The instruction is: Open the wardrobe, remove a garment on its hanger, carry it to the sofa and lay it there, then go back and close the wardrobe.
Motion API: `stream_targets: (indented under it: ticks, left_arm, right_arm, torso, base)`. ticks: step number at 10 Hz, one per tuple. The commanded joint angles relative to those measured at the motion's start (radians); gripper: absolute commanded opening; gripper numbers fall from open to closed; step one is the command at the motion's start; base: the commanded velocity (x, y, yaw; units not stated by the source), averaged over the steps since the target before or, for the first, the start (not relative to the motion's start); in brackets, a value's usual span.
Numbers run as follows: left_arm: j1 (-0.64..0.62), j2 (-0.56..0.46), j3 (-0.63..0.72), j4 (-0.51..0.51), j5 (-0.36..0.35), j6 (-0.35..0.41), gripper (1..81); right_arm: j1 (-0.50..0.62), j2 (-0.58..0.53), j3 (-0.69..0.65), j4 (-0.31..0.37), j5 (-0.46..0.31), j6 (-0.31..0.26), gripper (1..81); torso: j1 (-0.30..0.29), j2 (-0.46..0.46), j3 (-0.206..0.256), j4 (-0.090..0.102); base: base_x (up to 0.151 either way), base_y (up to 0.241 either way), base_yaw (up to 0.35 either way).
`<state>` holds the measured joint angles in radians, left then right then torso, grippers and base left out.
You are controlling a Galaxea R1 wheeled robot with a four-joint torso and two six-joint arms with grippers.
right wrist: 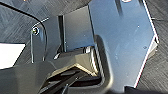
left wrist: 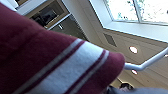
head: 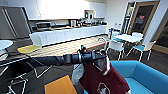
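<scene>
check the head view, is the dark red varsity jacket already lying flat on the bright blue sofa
No, the jacket hangs from the outstretched left arm, beside the sofa.

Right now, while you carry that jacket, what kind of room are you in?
Likely an office break room or shared kitchen lounge: a long white kitchen counter with a microwave along the back wall, a white table with chairs, and a bright blue sofa just ahead.

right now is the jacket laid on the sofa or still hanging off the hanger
Hanging, not laid down. The jacket droops from the hanger at the end of the left arm, beside the blue sofa. Whether its hem touches the seat cannot be told.
</scene>
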<state>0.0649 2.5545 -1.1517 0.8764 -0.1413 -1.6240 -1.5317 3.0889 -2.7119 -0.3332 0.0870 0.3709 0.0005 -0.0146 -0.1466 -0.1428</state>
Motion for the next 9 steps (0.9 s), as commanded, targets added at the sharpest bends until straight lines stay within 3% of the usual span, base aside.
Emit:
stream_targets:
  ticks: [1,9]
  left_arm:
    - [-0.175,-0.009,0.027,0.03,-0.043,0.021,1.0]
    - [-0.175,-0.022,0.032,0.03,-0.034,0.021,1.0]
  right_arm:
    - [0.034,0.009,0.002,0.003,-0.047,-0.003,81.1]
    - [0.032,0.01,0.002,0.003,-0.047,-0.003,81.1]
  torso:
    - [0.0,0.0,0.0,0.0]
    - [0.0,0.0,0.0,0.0]
  base:
    - [0.0,0.0,-0.34]
    - [0.0,0.0,-0.342]
